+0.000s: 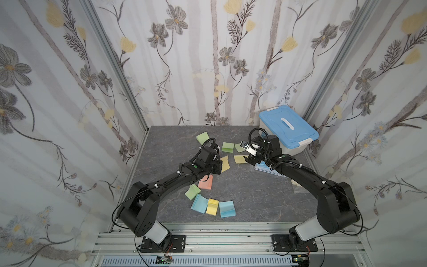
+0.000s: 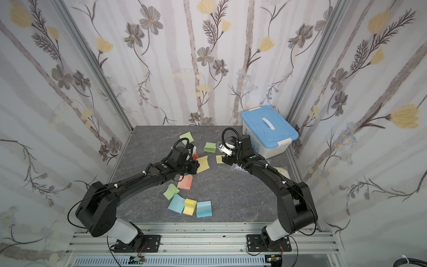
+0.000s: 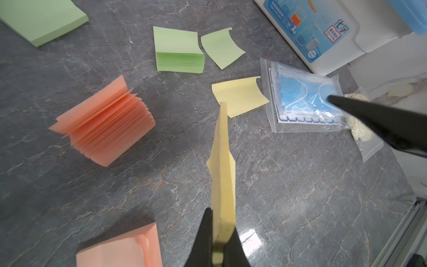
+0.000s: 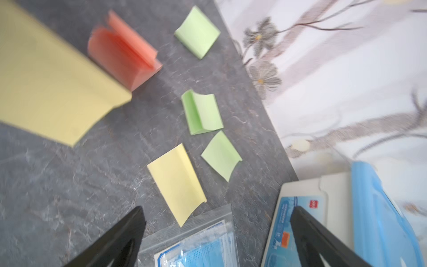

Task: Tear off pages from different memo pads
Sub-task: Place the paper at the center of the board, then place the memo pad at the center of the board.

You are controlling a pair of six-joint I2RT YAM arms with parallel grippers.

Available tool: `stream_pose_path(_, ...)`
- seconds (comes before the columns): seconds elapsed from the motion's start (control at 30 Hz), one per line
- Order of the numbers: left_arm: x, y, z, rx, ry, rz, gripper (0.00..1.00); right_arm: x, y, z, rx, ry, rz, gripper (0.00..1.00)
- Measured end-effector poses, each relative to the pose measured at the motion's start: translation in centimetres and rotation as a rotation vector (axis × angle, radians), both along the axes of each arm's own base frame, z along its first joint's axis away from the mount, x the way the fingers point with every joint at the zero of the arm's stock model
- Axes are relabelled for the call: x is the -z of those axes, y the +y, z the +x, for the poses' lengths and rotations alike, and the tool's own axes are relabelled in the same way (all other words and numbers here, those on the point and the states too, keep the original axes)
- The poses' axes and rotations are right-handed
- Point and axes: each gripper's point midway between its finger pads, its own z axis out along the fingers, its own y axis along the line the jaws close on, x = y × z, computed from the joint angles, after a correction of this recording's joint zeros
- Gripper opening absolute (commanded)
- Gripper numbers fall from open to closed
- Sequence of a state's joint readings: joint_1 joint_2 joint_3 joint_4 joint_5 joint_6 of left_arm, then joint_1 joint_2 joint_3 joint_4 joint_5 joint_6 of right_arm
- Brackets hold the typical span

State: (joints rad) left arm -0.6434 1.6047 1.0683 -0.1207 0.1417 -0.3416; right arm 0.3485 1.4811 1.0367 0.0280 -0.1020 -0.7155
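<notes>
Yellow page (image 4: 176, 182) lies just ahead of spread right tool (image 4: 217, 209).

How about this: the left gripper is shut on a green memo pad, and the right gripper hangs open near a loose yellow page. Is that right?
Not quite. The memo pad in the left gripper is yellow, not green; the left wrist view shows it clamped edge-on. The rest holds: the right gripper hangs open near the loose yellow page.
</notes>
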Motion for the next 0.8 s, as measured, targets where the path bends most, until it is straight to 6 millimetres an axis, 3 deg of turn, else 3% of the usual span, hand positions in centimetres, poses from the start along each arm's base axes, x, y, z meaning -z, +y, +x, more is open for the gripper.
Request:
stream_pose_path(0.1,1.9,-0.8,1.7,-0.006,0.065,0.027,0.00,-2.4,-1.9,-1.5,0.152,-0.032,0.165,1.00)
stream_pose_path(0.27,5.3,-1.5,4.4,-0.019,0.180,0.063,0.00,-2.7,-4.3,-5.0,0.300,-0.001,0.351,1.00)
stream_pose_path(0.37,6.3,-1.6,6.0,-0.029,0.217,0.066,0.00,-3.0,-5.0,-6.4,0.341,0.004,0.438,1.00)
stream_pose_path(0.57,7.4,-1.7,8.5,-0.047,0.268,0.070,0.00,-1.2,-5.2,-7.4,0.371,0.054,0.476,1.00)
stream_pose_path(0.8,7.3,-1.9,9.1,-0.025,0.319,0.086,0.00,-0.3,-4.8,-7.3,0.371,0.086,0.479,1.00)
